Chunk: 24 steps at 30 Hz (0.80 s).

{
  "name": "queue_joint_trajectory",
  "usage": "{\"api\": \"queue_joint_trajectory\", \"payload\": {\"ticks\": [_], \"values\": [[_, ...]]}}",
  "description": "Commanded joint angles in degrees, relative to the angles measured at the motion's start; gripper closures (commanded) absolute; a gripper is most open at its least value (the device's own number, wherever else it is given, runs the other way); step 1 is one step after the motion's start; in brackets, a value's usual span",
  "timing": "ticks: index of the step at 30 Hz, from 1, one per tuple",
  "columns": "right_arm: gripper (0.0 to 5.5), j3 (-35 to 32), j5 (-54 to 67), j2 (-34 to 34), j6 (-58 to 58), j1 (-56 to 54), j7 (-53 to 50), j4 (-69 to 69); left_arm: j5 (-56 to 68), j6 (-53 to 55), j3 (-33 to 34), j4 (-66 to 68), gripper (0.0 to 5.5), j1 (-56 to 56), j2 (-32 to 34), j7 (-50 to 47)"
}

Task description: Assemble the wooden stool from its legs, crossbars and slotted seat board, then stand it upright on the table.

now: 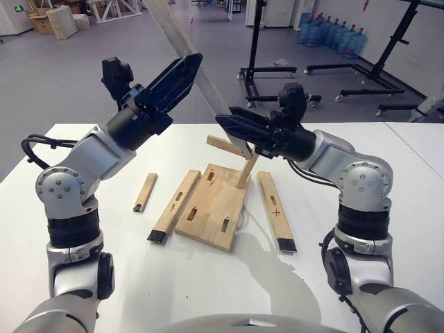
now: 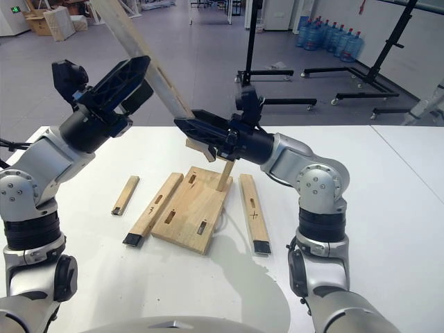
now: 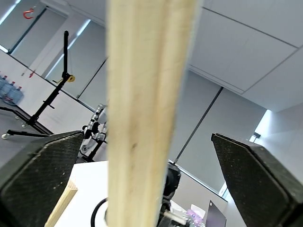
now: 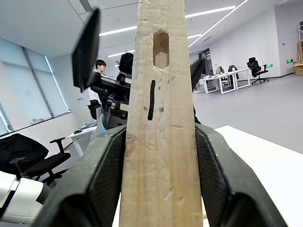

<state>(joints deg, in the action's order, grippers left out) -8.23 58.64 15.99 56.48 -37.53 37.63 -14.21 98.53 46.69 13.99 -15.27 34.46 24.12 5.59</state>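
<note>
The right fingers (image 4: pixel 109 179) clamp the long leg (image 4: pixel 161 142), which slants up and leftward, passing between the left fingers (image 3: pixel 38 175), spread wide and gripping nothing.

Both eye views look forward and down on the same worktop (image 1: pixel 208 277); wrist views tilt upward, close against wood (image 4: pixel 161 142).
</note>
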Motion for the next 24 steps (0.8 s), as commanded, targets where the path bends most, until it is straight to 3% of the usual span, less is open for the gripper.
{"api": "queue_joint_trajectory", "payload": {"ticks": [1,9,24], "values": [[3.46,0.76,1.27,0.72,0.28,1.10,0.66,-0.40,2.03,-0.62,0.14,0.05,0.59,1.72,0.13,-0.82],[3.46,0.98,4.32,2.07,1.41,3.62,1.69,-0.83,9.88,1.31,-0.95,3.98,0.59,1.16,1.85,-3.28],[3.46,2.30,5.90,2.27,1.15,4.09,0.34,-1.26,11.50,1.37,-1.78,5.87,0.59,1.59,2.20,-4.15]]}}
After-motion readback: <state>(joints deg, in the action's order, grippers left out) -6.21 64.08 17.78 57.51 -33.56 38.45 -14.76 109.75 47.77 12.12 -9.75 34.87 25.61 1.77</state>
